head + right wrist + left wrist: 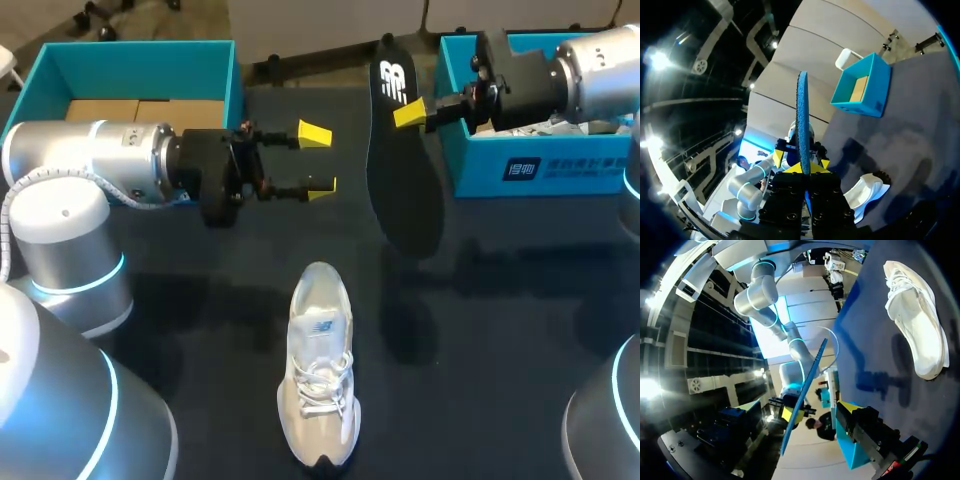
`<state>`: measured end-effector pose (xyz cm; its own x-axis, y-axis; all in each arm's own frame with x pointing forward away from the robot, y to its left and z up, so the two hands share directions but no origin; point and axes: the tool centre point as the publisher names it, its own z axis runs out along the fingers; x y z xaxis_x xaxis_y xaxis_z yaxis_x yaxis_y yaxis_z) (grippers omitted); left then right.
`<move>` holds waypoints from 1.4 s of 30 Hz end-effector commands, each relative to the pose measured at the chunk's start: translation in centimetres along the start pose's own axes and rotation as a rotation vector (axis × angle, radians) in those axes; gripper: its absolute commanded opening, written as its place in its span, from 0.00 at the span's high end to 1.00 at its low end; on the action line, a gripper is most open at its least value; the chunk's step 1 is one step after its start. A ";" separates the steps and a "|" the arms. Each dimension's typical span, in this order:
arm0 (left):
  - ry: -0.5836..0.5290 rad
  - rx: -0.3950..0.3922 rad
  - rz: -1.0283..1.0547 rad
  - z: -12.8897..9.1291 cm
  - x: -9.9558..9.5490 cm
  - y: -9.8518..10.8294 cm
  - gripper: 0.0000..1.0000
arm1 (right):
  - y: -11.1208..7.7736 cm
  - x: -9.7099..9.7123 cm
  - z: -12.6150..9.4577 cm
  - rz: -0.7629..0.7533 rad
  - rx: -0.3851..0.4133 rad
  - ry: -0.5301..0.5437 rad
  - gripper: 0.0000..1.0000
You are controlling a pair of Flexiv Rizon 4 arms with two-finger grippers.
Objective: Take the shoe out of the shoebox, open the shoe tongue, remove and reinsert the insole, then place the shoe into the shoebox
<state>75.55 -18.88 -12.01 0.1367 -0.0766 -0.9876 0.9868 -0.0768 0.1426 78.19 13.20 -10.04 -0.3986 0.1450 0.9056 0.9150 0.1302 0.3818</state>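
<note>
The white shoe (320,375) lies at the bottom middle of the dark bench (500,330), out of any box, toe toward the bottom edge. Higher up on the left, the left jaws are spread wide with nothing in them. At the upper middle, the right jaws pinch the black insole (400,180), lifted over the bench. One blue box (60,75) sits upper left and another blue box (560,165) upper right.

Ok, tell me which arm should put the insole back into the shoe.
Right. The right gripper is shut on the insole, holding it beyond the shoe. The left gripper is open and empty, free to steady the shoe.
</note>
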 end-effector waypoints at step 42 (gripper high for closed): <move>-0.023 0.008 0.002 4.4 2.6 2.6 0.59 | 1.5 -3.5 3.1 0.232 -0.008 -0.019 1.00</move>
<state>77.95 -23.29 -13.76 0.1327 -0.0947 -0.9866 0.9860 -0.0892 0.1412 80.67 15.80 -13.20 -0.1784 0.1868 0.9661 0.9828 0.0817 0.1657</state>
